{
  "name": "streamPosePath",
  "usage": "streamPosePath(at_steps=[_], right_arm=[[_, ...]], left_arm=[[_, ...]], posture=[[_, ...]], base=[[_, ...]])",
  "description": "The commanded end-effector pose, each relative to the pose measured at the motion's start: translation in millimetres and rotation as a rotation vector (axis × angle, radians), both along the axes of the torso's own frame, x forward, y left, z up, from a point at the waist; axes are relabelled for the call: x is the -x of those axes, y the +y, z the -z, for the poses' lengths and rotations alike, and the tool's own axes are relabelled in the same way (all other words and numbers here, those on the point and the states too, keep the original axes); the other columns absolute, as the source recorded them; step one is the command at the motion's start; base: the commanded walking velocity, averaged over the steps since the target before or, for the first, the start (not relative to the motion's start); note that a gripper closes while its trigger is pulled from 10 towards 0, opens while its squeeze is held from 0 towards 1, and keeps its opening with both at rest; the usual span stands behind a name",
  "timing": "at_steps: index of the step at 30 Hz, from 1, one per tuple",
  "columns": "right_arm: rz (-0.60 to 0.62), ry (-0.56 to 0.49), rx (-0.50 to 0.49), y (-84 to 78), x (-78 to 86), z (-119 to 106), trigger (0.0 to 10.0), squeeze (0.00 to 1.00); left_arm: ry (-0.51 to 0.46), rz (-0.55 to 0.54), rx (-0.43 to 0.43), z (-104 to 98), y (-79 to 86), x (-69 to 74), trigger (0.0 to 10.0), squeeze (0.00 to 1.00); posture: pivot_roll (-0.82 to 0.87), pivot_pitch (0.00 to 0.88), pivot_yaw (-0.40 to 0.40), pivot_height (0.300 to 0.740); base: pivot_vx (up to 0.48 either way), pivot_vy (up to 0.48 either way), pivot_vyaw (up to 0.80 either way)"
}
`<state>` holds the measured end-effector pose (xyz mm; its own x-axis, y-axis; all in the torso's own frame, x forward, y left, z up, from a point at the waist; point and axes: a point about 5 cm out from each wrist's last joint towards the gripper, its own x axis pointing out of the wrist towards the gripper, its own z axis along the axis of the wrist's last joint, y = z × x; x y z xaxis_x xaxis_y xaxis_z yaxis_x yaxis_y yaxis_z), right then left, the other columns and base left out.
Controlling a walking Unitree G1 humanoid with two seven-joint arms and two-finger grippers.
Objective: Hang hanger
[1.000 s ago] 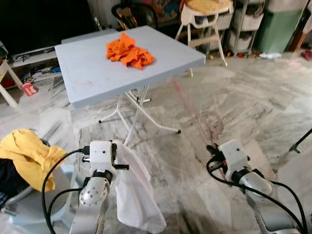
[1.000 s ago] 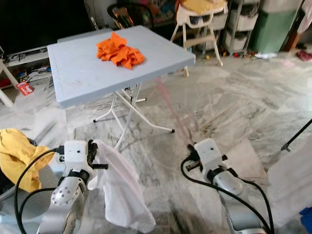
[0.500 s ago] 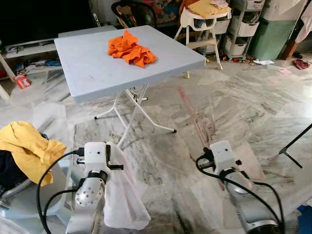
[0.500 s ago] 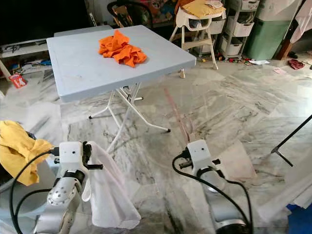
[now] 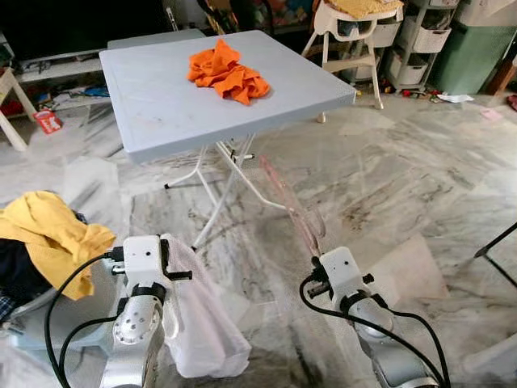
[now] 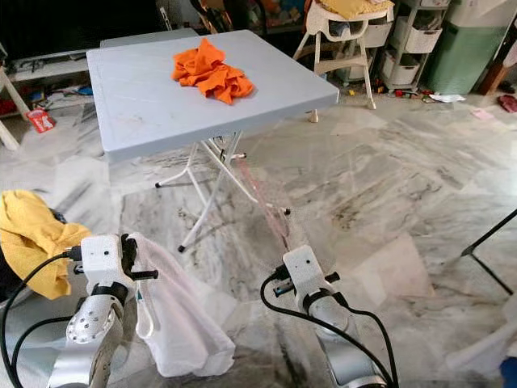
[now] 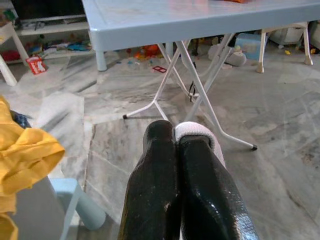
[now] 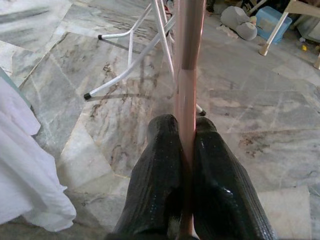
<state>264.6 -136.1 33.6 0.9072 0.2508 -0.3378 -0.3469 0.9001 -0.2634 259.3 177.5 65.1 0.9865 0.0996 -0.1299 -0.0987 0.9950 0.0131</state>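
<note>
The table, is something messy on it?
Yes. An orange cloth lies crumpled in a heap near the far edge of the grey table, not folded. A yellow garment also spills over the basket by the left tool.

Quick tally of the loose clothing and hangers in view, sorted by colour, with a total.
Orange garment on the grey folding table: 1
Yellow garment on the pile at the robot's left: 1
White garment in the left gripper: 1
Translucent pink hanger in the right gripper: 1
Dark garment under the yellow one: at least 1
Total: at least 5
</note>
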Motion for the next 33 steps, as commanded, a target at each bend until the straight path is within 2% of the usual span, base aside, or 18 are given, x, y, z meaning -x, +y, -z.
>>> streamPosePath(at_steps=[1,8,17,33], right_arm=[[-0.038,-0.057,0.009,7.3,-1.4,-10,10.0,0.0],[-0.076,-0.057,0.004,19.1,2.3,-9,10.0,0.0],[-0.089,-0.069,0.008,19.3,-3.4,-12,10.0,0.0],[-0.111,-0.082,-0.015,25.0,-3.8,-16,10.0,0.0]], left_arm=[[-0.026,0.005,-0.002,-7,2.3,-1.8,10.0,0.0],[-0.033,0.023,0.008,-9,-2.8,-3.3,10.0,0.0],[-0.037,0.027,0.008,-11,-1.9,-6.4,10.0,0.0],[-0.052,0.027,0.009,-15,-2.0,-10.4,10.0,0.0]], posture=[[-0.03,0.0,0.06,0.74],[-0.04,0.0,0.062,0.74],[-0.04,0.0,0.065,0.74],[-0.03,0.0,0.061,0.74]], base=[[0.0,0.0,0.0],[0.178,0.0,0.0],[0.268,0.0,0.0],[0.291,0.0,0.0]])
